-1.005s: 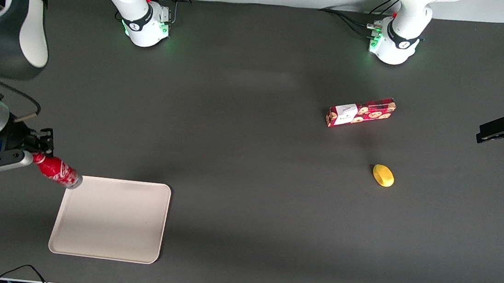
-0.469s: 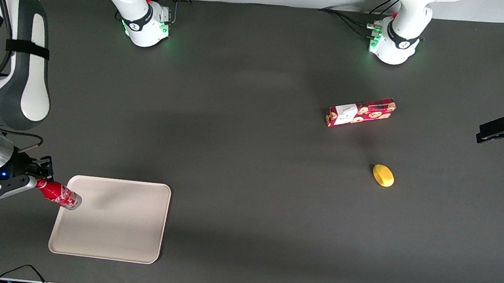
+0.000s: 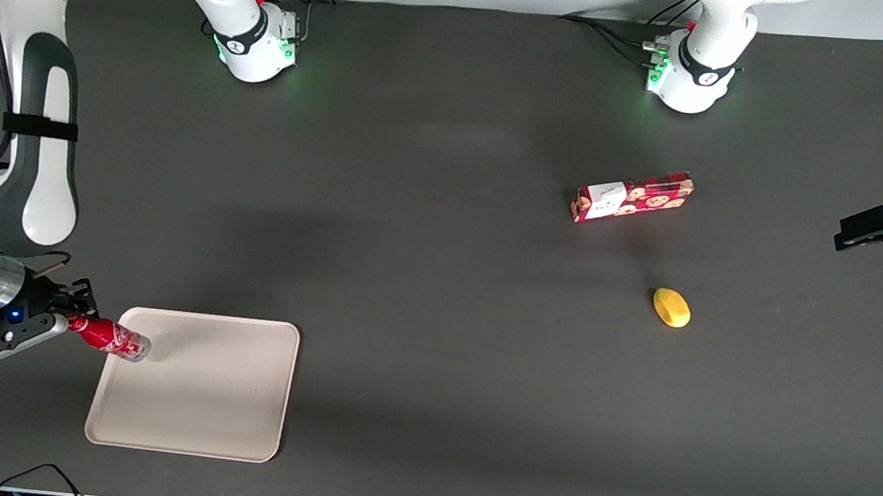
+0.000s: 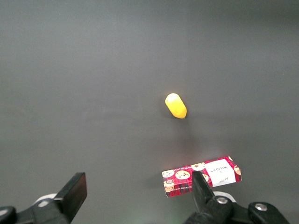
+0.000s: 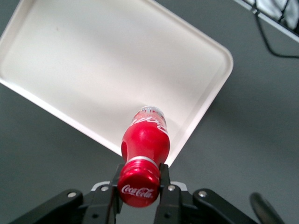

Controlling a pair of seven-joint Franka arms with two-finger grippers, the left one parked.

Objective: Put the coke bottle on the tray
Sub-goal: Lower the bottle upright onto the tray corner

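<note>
I have the coke bottle point(image 5: 145, 140) gripped by its red cap, the gripper point(image 5: 138, 179) closed tight on it with its jaws pressed against either side. From the front, the gripper point(image 3: 61, 312) hangs at the working arm's end of the table point(image 3: 442, 240), just off the tray point(image 3: 230, 422), and the coke bottle point(image 3: 111, 337) leans out from it so that its silvery base reaches over the tray's rim near one corner. The wrist camera shows that base over the flat of the tray point(image 5: 93, 60), close inside the edge. Whether it touches the surface I cannot tell.

By my reading the pickup and the carry are done. What is left is to lower the bottle until it stands or rests on the tray, open the jaws and pull clear.

A red cookie box point(image 3: 631, 196) and a small yellow object point(image 3: 671, 307) lie well apart toward the parked arm's end.
</note>
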